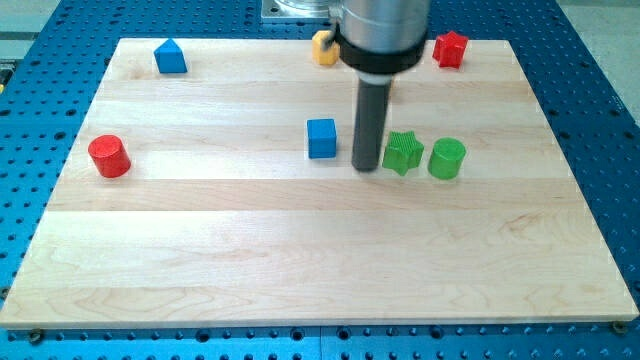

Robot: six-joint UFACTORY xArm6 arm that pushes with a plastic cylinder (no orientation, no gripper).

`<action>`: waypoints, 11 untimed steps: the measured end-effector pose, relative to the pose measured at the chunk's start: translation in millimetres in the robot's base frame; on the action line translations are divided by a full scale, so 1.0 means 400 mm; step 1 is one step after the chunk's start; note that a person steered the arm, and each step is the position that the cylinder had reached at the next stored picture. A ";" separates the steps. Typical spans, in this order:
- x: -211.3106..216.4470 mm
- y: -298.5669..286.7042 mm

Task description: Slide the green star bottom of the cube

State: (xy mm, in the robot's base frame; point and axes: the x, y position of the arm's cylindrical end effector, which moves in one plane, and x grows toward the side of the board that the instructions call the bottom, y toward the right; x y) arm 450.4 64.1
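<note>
Green star (402, 153) lies flat on the wooden board (300, 260), right of board centre and nearer the top edge than the bottom. My tip (366, 166) stands on the board at the star's left side, just beside it; whether rod and star touch cannot be told from this view. No fingers on this arm: it ends in a plain dark rod, so there is nothing to open or close, and nothing is gripped. Blue cube (321, 138) sits just left of the rod, near board centre, slightly higher in the view than the star; the tip is between cube and star. Green cylinder (447, 158) stands upright immediately right of the star, very close, contact uncertain. Red cylinder (108, 156) is well apart, near the left edge at mid height. Blue block (170, 57) with a peaked top sits near the top left corner. Red star (451, 49) sits near the top right corner. Yellow block (324, 47) at the top edge, centre, is partly hidden behind the arm's body; shape unclear.
</note>
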 end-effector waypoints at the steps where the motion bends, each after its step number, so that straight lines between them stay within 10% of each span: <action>1: 0.006 -0.040; 2: 0.147 0.138; 4: -0.028 0.319; 8: -0.086 0.054; 11: 0.095 -0.108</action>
